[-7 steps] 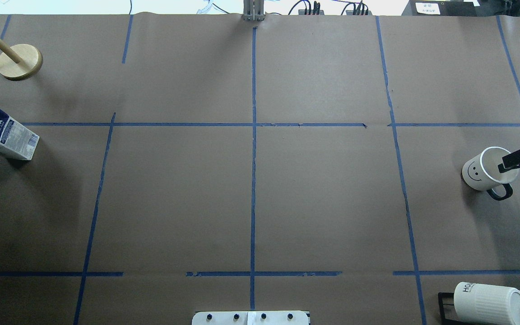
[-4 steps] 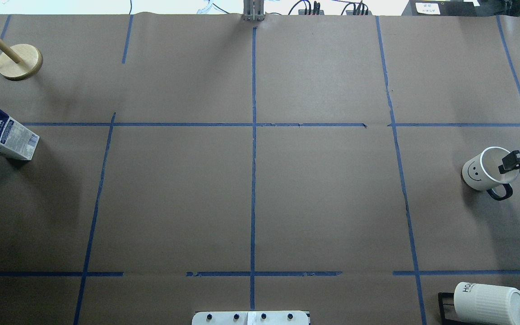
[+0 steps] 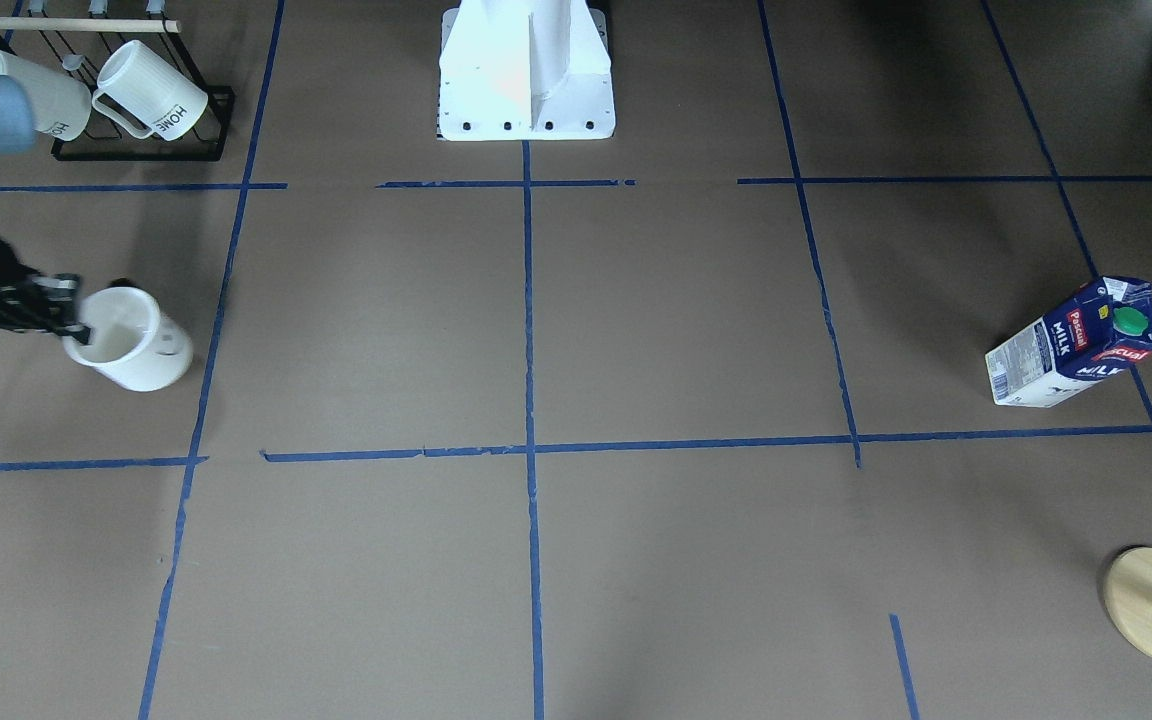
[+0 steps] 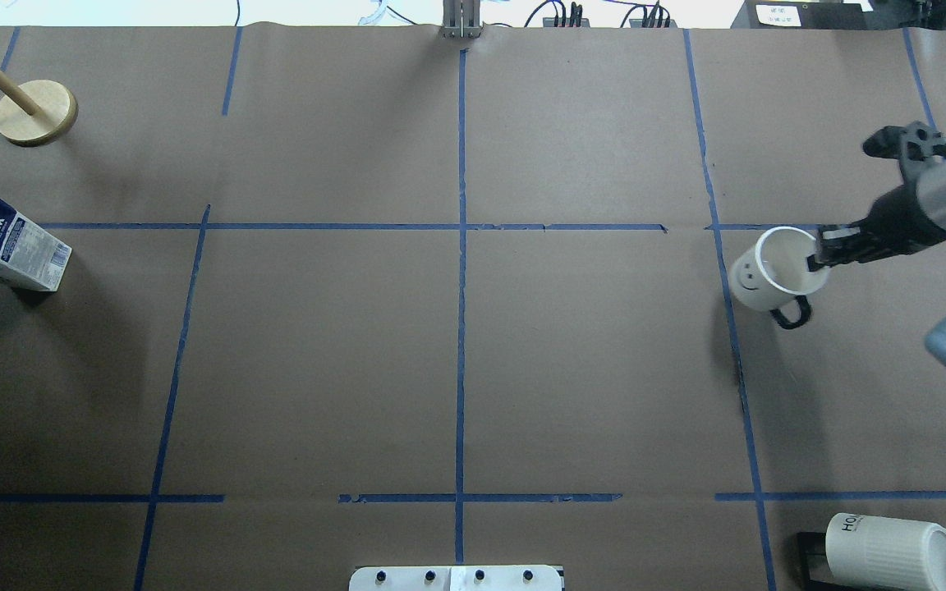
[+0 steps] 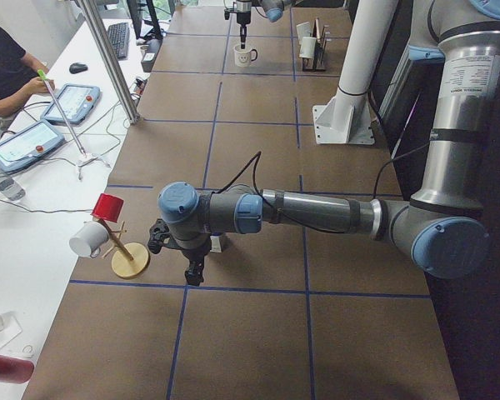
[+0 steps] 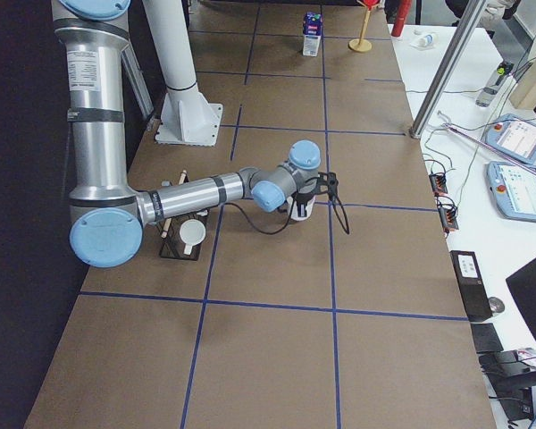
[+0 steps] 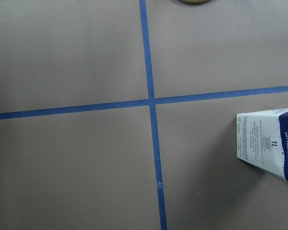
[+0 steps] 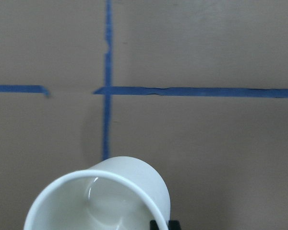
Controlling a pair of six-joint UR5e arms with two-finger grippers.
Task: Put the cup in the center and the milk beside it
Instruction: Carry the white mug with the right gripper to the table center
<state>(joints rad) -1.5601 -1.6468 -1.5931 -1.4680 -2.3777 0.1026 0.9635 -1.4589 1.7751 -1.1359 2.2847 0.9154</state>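
The cup (image 4: 773, 275), a smooth white mug with a smiley face and a dark handle, hangs tilted from my right gripper (image 4: 815, 261), just right of the right-hand blue line. The gripper is shut on the cup's rim, one finger inside and one outside; both also show in the front view, cup (image 3: 136, 350) and gripper (image 3: 76, 325). The milk (image 4: 6, 245), a dark blue Pascual carton, stands at the far left edge; the left wrist view shows it (image 7: 271, 146). The center (image 4: 461, 226) is bare. My left gripper (image 5: 192, 268) hovers by the milk; it is open.
A wooden mug tree base (image 4: 35, 112) stands at the far left back. A black rack (image 3: 141, 150) with ribbed HOME mugs (image 4: 892, 552) sits near the robot's right front. The white robot base (image 3: 526, 70) is at the near edge.
My right gripper has carried the cup leftward toward the middle and a little farther from the robot. More of the right arm is now in the overhead view. The milk has not moved.
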